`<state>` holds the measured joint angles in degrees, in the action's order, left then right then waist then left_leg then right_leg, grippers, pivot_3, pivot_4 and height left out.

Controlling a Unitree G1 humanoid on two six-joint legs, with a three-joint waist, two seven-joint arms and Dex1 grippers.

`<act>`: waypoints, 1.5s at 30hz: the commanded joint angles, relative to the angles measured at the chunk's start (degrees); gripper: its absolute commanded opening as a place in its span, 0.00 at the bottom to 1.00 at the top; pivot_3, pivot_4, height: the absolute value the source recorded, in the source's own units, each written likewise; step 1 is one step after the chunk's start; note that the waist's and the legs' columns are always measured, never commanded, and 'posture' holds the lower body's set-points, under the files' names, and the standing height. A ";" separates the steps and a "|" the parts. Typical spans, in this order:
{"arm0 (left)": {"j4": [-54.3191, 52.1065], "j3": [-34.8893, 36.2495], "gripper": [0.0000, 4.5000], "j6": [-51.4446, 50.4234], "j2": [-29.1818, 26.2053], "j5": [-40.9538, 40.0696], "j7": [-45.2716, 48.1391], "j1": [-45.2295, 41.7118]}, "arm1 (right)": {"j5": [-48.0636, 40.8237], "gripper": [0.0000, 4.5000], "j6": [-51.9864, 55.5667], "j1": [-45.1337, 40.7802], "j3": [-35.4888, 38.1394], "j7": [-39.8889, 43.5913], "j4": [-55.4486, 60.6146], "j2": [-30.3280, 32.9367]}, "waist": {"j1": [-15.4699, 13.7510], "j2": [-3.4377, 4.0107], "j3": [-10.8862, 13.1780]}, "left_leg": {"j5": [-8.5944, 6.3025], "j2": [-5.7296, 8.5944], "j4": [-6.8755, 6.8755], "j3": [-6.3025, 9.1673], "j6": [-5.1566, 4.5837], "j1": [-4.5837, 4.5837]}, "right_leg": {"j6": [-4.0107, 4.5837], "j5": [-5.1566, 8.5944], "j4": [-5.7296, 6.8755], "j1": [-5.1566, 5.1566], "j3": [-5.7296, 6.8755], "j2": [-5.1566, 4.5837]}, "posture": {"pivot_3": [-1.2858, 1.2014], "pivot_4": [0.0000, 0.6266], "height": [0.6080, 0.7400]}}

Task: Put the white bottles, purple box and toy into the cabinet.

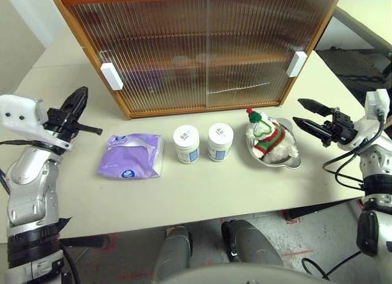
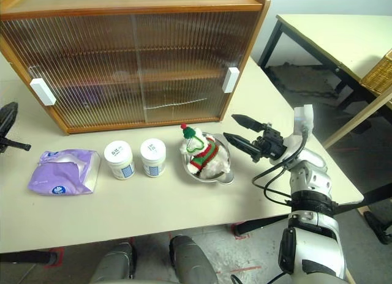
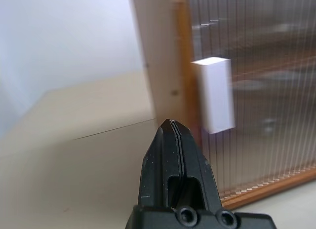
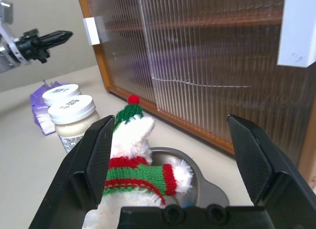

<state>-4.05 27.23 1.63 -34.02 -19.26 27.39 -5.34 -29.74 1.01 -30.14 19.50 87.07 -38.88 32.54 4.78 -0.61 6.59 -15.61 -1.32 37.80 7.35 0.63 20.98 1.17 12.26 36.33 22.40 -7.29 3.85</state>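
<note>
four items: all out on the tabletop in front of the cabinet, none stowed yet
cabinet: both ribbed sliding doors closed; faint shapes behind the ribbing, cannot tell what; white handle at its left edge, another at its right
white bottles: two, upright, lids on, just beside each other below the cabinet's middle; likely rigid, light, smooth so a bit slippery; grip across the body under the lid
purple box: below the cabinet's left end, lying flat; looks soft and crumpled, will squash; pinch a long edge
toy: below the cabinet's right end, sitting in a steel bowl; fluffy, light, compressible; pinch the sweater body, watch the bowl does not drag
steel bowl: holds the toy alone
left gripper: jaws clenched, empty, aimed near the cabinet's left handle
right gripper: jaws spread wide, empty, just beside the toy, facing the cabinet's right half
</note>
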 commanded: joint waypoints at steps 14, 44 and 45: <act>9.47 -2.89 0.01 5.03 0.61 1.87 0.48 -6.94 | -1.29 1.00 1.14 3.11 -1.21 -2.23 6.16 -1.19 | 0.71 0.08 -0.47 | 0.09 0.03 0.30 0.00 -0.06 -0.10 | 0.03 -0.38 -0.02 -0.20 0.05 0.36 | 0.45 0.11 1.00; 9.72 -4.96 0.01 4.42 2.49 4.08 -6.06 -7.42 | -1.90 1.00 3.14 3.05 -2.98 -3.01 9.02 -1.46 | 2.53 0.23 -0.83 | 0.24 0.18 1.00 -0.08 -0.15 -0.10 | -0.39 -0.68 -0.04 -0.52 0.09 0.44 | 0.45 0.12 1.00; 9.47 -5.01 0.01 4.38 2.50 4.04 -6.19 -7.15 | -1.87 1.00 3.12 2.99 -3.05 -2.99 8.96 -1.43 | 2.53 0.23 -0.83 | 0.25 0.19 1.00 -0.08 -0.14 -0.10 | -0.39 -0.68 -0.04 -0.51 0.09 0.44 | 0.45 0.12 1.00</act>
<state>6.45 21.78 6.65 -31.79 -15.66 21.68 -13.39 -31.41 4.10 -26.70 17.17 84.01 -30.04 31.00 7.31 -0.38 5.75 -15.35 -1.14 38.81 7.29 0.49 20.88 0.79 11.58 36.30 21.88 -7.20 4.28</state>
